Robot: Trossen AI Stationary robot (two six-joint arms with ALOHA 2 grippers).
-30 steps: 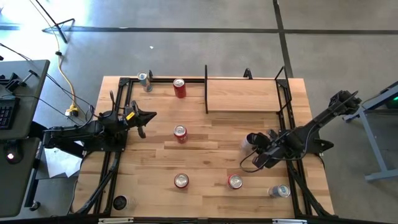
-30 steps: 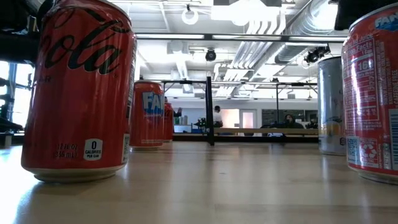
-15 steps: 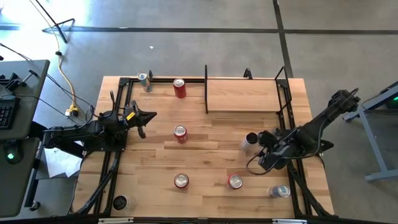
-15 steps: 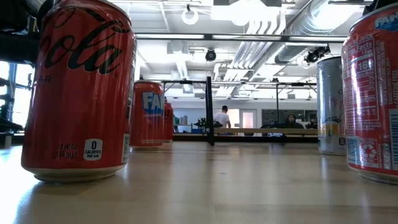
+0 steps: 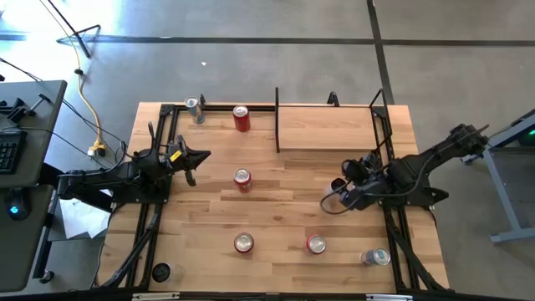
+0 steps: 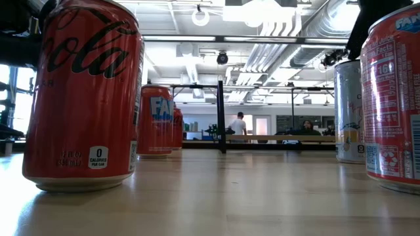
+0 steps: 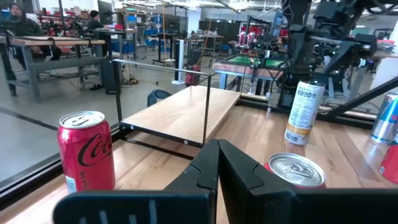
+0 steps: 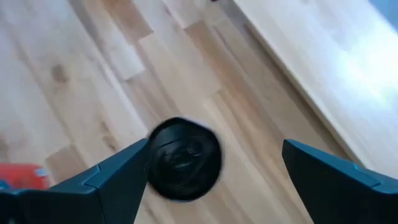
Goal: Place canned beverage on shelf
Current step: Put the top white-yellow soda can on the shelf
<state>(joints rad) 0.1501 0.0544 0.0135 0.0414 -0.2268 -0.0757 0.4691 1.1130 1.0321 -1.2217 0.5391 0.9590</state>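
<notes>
A slim white can with a black top (image 5: 337, 194) stands on the table in front of the shelf (image 5: 326, 125), a light-wood ledge with black bars and an upright divider (image 5: 277, 121). My right gripper (image 5: 349, 187) hangs above this can, open and pointing down. In the right wrist view its fingers (image 8: 118, 177) stand on either side of the can's top (image 8: 183, 158) without touching it. The left wrist view shows the can (image 7: 303, 112) upright under that gripper. My left gripper (image 5: 194, 159) waits shut and empty at the table's left (image 7: 217, 149).
Red cans stand at the far edge (image 5: 241, 119), mid-table (image 5: 242, 179) and near the front (image 5: 243, 242) (image 5: 315, 243). Silver cans stand at the far left (image 5: 195, 109) and front right (image 5: 375, 257). Black frame rails run along both table sides.
My right gripper has gone toward the table's far edge, from beside the slim can's near side to a place over it. The can has stayed where it was.
</notes>
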